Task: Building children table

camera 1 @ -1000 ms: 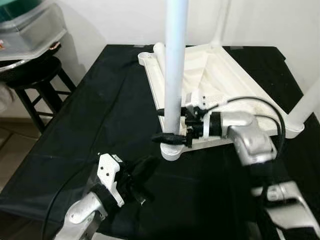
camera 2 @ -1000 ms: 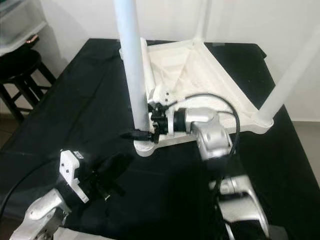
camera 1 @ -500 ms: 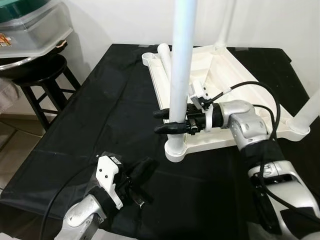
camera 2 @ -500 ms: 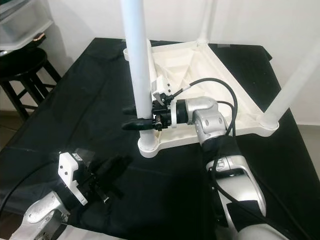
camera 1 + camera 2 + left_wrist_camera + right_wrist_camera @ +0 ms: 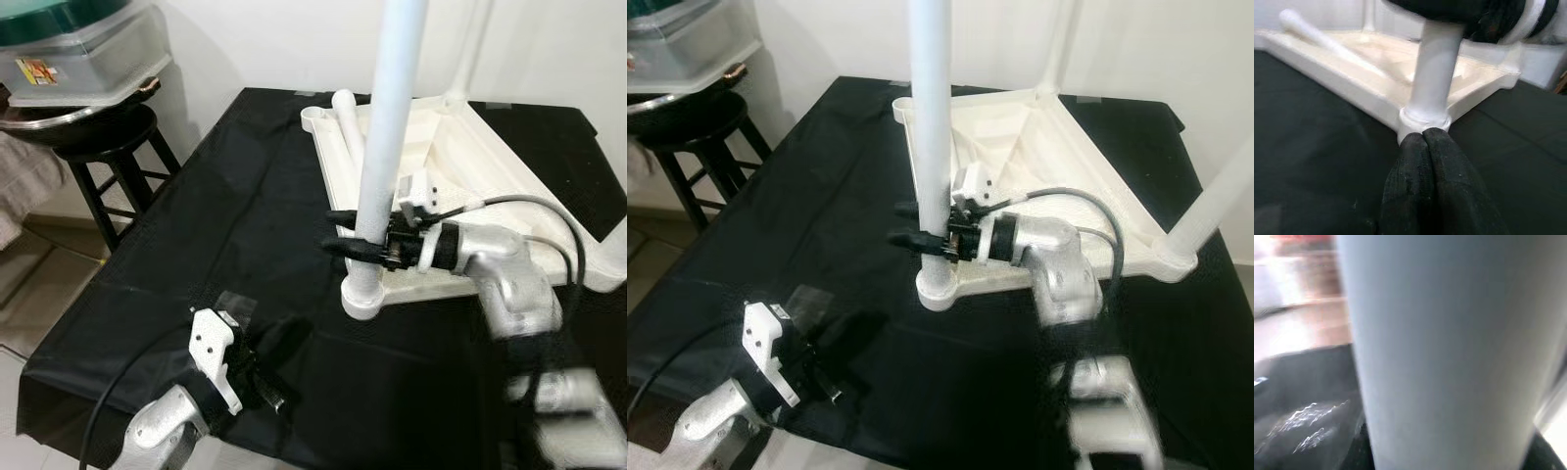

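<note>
Lying upside down on a black cloth (image 5: 196,245): a white plastic children's table (image 5: 470,166), underside facing up. Standing upright in the near corner socket (image 5: 362,294), long axis vertical, running up out of frame: one white leg (image 5: 387,147). Rising at the far corner, another leg (image 5: 475,49); leaning at the robot's right edge, a third (image 5: 1215,196). Resting flat along the frame's left rail, long axis pointing away from the robot: a loose leg (image 5: 350,122).

Reaching in from the right and straddling the upright leg low down, just above the socket: right gripper (image 5: 355,233), one black finger passing on each side of the tube, pressing contact not discernible.

Hovering low over the cloth near the robot, well apart from the table: left gripper (image 5: 1425,171), fingers pressed together and holding nothing.

Sitting on a dark stool (image 5: 108,147) at the left: a clear bin (image 5: 88,59) carrying a small label (image 5: 34,70), writing too small for reading.
</note>
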Tool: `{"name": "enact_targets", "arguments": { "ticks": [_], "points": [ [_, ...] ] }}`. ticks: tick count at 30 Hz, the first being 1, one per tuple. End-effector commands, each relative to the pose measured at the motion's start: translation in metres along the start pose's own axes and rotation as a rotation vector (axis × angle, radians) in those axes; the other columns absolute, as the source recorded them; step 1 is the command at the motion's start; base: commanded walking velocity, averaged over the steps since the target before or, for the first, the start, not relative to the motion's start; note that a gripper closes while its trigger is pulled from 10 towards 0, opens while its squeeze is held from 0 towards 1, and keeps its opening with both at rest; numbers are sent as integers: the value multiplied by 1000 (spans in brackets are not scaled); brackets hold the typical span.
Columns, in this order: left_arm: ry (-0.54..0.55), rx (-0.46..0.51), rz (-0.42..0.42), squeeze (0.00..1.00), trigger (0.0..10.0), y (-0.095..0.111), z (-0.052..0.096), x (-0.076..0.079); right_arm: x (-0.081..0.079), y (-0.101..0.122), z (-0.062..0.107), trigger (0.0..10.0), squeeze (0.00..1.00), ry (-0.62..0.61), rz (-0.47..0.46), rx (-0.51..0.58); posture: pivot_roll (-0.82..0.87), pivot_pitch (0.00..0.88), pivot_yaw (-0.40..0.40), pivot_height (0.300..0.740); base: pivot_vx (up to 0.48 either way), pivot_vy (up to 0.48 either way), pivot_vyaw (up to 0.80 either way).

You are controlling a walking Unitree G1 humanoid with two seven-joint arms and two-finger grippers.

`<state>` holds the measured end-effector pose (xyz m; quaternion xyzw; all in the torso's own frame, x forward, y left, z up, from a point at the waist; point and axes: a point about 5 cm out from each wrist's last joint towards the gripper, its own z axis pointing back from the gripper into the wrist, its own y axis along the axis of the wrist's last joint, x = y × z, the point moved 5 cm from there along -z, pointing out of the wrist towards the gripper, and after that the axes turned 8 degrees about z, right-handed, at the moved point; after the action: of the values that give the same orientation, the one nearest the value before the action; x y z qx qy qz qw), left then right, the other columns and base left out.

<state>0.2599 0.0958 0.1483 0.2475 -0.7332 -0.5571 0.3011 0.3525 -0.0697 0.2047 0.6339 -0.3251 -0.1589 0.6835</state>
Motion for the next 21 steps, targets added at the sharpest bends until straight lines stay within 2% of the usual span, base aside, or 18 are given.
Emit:
{"name": "enact_targets", "arguments": {
  "ticks": [1, 3, 4, 5, 7, 9, 17, 18, 19, 20, 21],
  "points": [
    [-3, -20, -9, 0, 10000, -2, 3, -1, -32, -80, 14, 0, 0, -159, -186, -354, 31, 201, 43, 740, 0, 0, 0],
    [-3, -20, -9, 0, 10000, -2, 3, -1, -32, -80, 14, 0, 0, -159, -186, -354, 31, 201, 43, 740, 0, 0, 0],
    [-4, -22, -9, 0, 10000, -2, 2, -1, -34, -83, 16, 0, 0, -257, -202, -389, 21, 186, 42, 740, 0, 0, 0],
    [-4, -22, -9, 0, 10000, -2, 2, -1, -34, -83, 16, 0, 0, -257, -202, -389, 21, 186, 42, 740, 0, 0, 0],
    [-17, -27, -5, 0, 10000, -3, 1, 0, -21, -75, 7, 0, 0, -279, -162, -384, 31, 192, 22, 740, 0, 0, 0],
    [-3, -15, -9, 0, 10000, -2, 1, 0, -13, -66, -1, 0, 0, -309, -161, -371, 35, 198, 12, 740, 0, 0, 0],
    [15, -5, -12, 0, 10000, -1, 1, -1, -15, -56, -6, 0, 0, -355, -182, -359, 40, 200, 12, 740, 0, 0, 0],
    [11, -7, -11, 0, 10000, -1, 0, -1, -21, -49, -8, 10000, 0, -358, -189, -351, 35, 199, 23, 740, 0, 0, 0],
    [11, -7, -11, 0, 10000, -1, 0, -1, -21, -49, -8, 10000, 0, -358, -189, -351, 35, 199, 23, 740, 0, 0, 0],
    [7, -9, -10, 0, 10000, -1, 0, -1, -27, -41, -11, 10000, 714, -336, -191, -324, 34, 200, 25, 740, 0, 0, 0],
    [4, -10, -9, 0, 10000, -1, 0, -1, -32, -35, -14, 10000, 1000, -293, -188, -295, 34, 200, 25, 740, 0, 0, 0]
  ]
}}
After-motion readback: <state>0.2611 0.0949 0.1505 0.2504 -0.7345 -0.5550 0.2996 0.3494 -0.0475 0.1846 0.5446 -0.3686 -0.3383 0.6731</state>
